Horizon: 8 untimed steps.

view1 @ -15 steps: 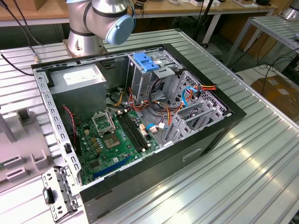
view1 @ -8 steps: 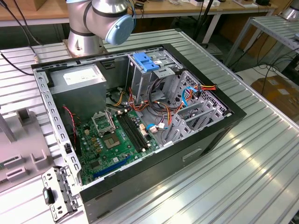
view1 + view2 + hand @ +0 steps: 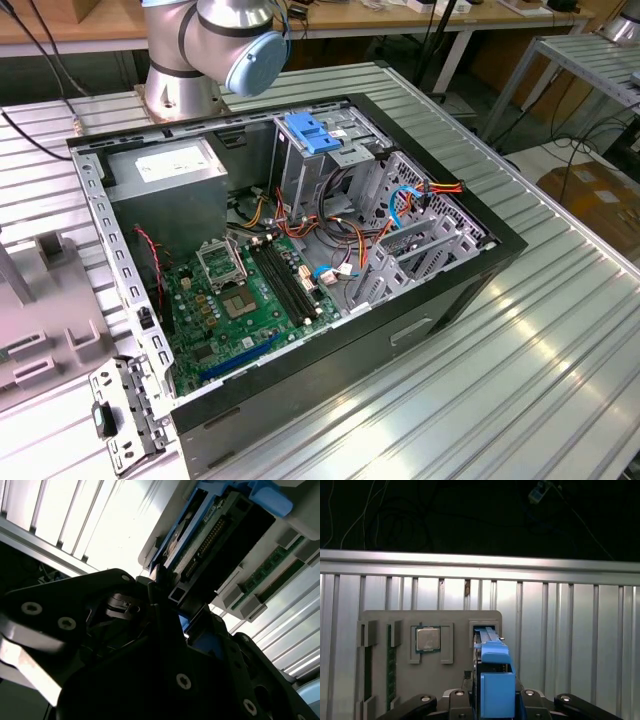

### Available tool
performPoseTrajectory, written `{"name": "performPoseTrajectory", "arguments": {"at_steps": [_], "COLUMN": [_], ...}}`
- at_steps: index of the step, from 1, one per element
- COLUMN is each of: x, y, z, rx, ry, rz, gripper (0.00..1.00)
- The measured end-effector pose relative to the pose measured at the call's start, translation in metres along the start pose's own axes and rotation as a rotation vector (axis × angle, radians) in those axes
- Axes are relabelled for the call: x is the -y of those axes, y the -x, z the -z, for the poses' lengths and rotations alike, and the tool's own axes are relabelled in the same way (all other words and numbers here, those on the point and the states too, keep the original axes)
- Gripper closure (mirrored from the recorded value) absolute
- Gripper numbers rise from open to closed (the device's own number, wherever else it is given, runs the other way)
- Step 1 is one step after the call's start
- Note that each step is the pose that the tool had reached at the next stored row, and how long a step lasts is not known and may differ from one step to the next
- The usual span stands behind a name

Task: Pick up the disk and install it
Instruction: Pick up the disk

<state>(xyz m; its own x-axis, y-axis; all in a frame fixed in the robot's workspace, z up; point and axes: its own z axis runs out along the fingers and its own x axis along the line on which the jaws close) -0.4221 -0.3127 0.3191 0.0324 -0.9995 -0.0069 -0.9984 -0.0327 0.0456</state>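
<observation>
The disk (image 3: 495,654), on edge in a grey tray (image 3: 430,617), is clamped by the gripper (image 3: 496,696); in the exterior view the arm base (image 3: 180,88) is seen at the computer case's (image 3: 420,322) eleven o'clock.

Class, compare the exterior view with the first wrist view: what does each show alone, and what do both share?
Exterior view: the open computer case with its green motherboard, and the arm's base. First wrist view: the disk standing in a slot, a processor chip beside it, and the tool at the disk's blue carrier. Both: the ribbed metal table and, apparently, the grey parts tray.
</observation>
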Motion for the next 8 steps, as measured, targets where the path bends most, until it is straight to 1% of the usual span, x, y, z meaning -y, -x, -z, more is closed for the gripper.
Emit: {"name": "performPoseTrajectory", "arguments": {"at_steps": [8], "x": [-0.0002], "y": [0.0000], "z": [0.0051], "rx": [0.0017], "ry": [0.0000], "rz": [0.000], "gripper": [0.63]}}
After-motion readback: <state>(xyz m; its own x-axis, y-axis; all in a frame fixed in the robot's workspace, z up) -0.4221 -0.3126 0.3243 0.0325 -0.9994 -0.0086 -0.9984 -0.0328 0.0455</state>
